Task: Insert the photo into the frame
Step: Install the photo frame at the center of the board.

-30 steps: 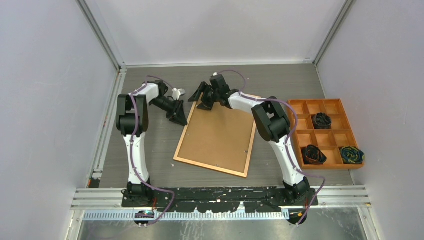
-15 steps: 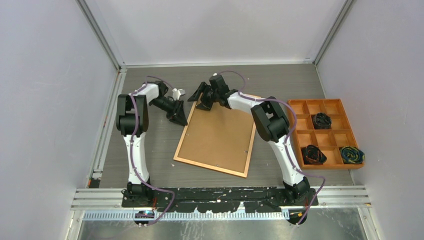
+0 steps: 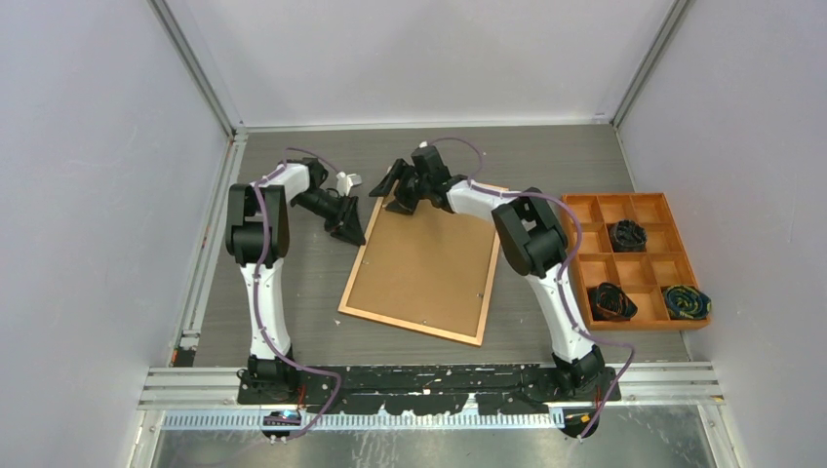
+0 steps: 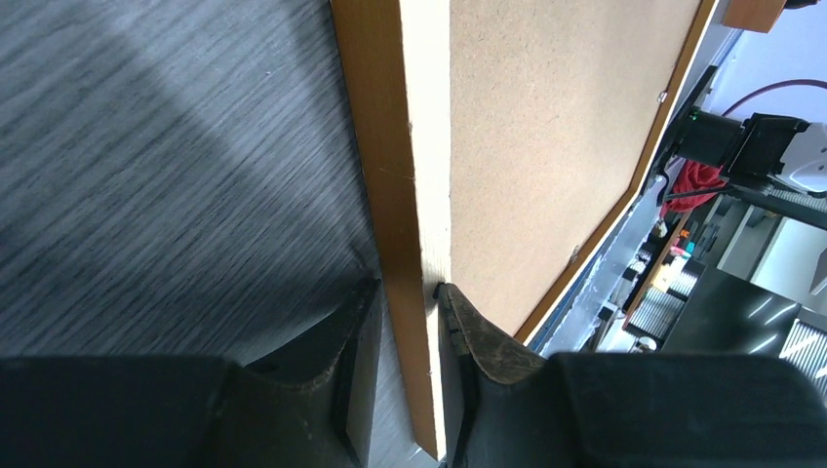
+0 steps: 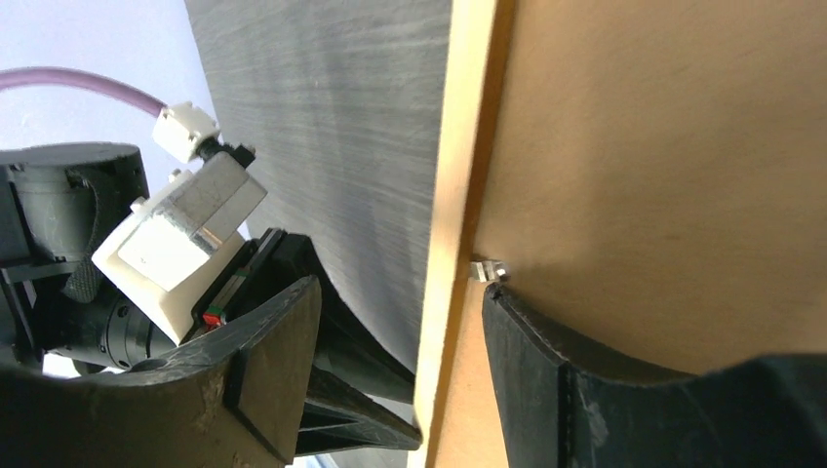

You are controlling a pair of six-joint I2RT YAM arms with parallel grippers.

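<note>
At table point(image 3: 546, 156) centre, item one: the frame point(image 4: 410, 175), laid face down with its brown backing board point(image 3: 424, 263) uppermost. We judge it lies this way so the back can be worked on.

Item two: the left gripper point(image 4: 407, 297), pinching the frame's left border about midway along, one finger on the outer side and one on the board side. We read this as a steadying hold that keeps the frame from sliding.

Item three: the right gripper point(image 5: 405, 292), jaws spread and holding nothing, straddling the frame's left border near the far corner. Its inner fingertip sits just beside a small metal tab point(image 5: 488, 267) on the board. We take it the tab is about to be turned, though we cannot tell whether to lock or release the board.

Item four: the photo. We see it in no view. Whether it lies under the board we cannot tell.

Item five: an orange compartment tray point(image 3: 612, 196) at the right, well apart from the frame. It holds one dark coiled bundle point(image 3: 627, 234) in a farther compartment, another dark bundle point(image 3: 611, 300) and a blue-and-yellow bundle point(image 3: 686, 302) in the near row. The other compartments look bare.
</note>
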